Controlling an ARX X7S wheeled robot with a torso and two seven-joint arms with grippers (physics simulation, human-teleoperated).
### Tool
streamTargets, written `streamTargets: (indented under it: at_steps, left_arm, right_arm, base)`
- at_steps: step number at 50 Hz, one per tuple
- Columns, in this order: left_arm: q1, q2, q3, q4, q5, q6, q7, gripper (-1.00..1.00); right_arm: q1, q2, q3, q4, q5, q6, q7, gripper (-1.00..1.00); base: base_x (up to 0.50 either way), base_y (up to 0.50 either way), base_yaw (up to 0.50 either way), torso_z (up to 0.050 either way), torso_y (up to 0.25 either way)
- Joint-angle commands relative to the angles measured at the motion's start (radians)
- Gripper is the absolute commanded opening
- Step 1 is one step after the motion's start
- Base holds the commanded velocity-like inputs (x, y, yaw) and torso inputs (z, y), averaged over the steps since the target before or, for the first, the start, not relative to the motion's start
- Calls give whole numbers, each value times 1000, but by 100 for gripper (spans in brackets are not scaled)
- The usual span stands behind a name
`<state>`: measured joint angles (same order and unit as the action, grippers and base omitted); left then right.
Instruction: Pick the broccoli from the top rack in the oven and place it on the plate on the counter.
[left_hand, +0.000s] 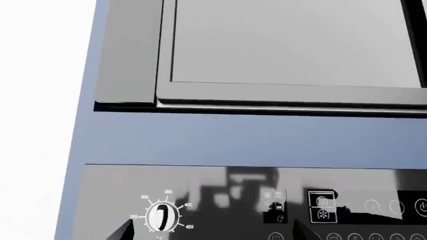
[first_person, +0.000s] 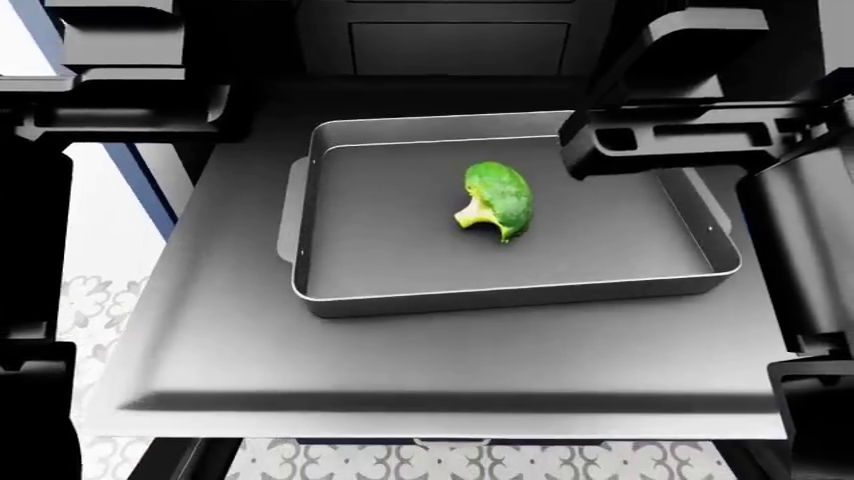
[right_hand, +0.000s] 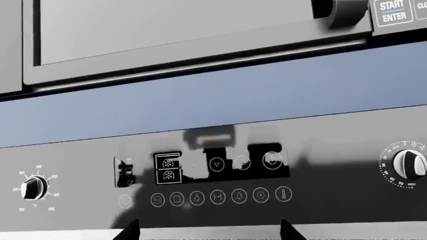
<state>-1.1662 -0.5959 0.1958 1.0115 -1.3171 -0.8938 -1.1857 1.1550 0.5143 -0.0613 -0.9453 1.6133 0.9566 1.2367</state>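
Note:
The broccoli, bright green with a pale stem, lies in a rimmed grey baking tray. The tray rests on the top rack, which is drawn out of the oven toward me. Both arms are raised above the rack, the left arm at the far left and the right arm over the tray's far right corner. My left gripper and right gripper are open with nothing between their fingertips. Both face the oven's black control panel. The plate and the counter are out of view.
A grey microwave-like door with a START button sits above a blue band over the control panel, and also shows as the grey door. The panel has a temperature dial. Patterned floor tiles show below the rack's front lip.

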Motion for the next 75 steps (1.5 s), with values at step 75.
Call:
streamTargets:
  at_steps: [75]
  left_arm:
    - [-7,-22,94,16,-17,135,-62,100]
  right_arm:
    - [361,25,-570,987,458,422,-223,100]
  base:
    - [0,0,0,0,0]
